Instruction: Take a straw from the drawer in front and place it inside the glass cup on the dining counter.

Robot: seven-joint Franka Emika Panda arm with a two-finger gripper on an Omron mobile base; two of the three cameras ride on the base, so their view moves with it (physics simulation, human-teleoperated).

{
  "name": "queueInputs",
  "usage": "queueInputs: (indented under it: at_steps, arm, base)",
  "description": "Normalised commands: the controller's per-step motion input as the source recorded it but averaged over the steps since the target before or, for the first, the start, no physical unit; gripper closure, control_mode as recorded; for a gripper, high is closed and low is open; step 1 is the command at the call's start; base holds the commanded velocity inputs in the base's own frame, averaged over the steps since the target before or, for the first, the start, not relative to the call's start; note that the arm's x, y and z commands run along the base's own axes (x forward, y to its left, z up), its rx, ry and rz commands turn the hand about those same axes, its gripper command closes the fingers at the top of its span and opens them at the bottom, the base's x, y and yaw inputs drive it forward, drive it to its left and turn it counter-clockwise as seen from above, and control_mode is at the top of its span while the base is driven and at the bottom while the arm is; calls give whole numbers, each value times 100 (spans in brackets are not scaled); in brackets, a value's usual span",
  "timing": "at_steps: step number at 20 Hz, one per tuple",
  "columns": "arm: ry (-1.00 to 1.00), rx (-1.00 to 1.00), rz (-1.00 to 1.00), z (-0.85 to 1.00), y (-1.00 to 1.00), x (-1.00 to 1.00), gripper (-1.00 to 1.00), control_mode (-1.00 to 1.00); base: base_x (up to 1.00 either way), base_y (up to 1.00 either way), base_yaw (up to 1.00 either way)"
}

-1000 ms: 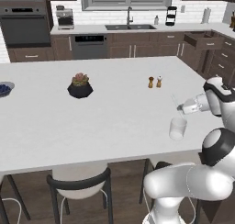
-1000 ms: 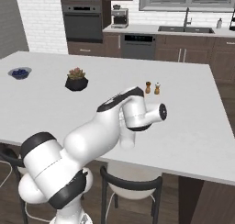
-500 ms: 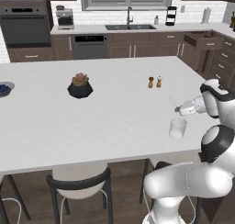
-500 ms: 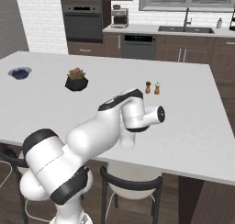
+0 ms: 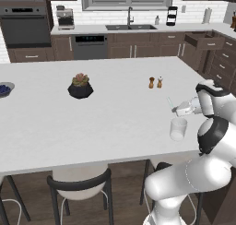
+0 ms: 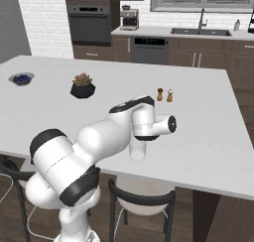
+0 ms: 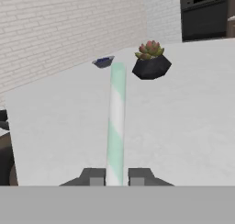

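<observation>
Pale mint-and-white striped straw [image 7: 115, 122] is pinched between the two dark finger tips of the gripper [image 7: 115, 177], jaws clamped on its lower end. In the left base view the straw [image 5: 169, 103] sticks out from the gripper [image 5: 179, 110], tilted, just above the short clear glass cup [image 5: 178, 128], not inside it. The cup stands near the right front edge of the white-topped dining counter [image 5: 92, 122]. Farther back on the counter: black faceted pot with a reddish succulent [image 5: 80, 86], two small brown shakers [image 5: 155, 82], small bowl of dark berries [image 5: 4, 89]. Dark brown drawer [image 5: 202, 41] stands pulled out at the back right.
</observation>
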Motion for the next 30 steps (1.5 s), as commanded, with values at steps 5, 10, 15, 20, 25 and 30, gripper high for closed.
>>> queueInputs:
  at_steps: [5,10,15,20,25,30]
  arm:
    - [-5,0,0,0,-6,16,100,-100]
    - [-5,0,0,0,-10,11,100,-100]
    - [-6,0,0,0,-10,-22,100,-100]
    - [-7,0,0,4,-5,-21,100,-100]
    - [0,0,0,5,0,1,100,-100]
    - [0,0,0,-1,0,12,100,-100]
  base:
    - [0,0,0]
    - [0,0,0]
    - [0,0,0]
    - [0,0,0]
    - [0,0,0]
    - [0,0,0]
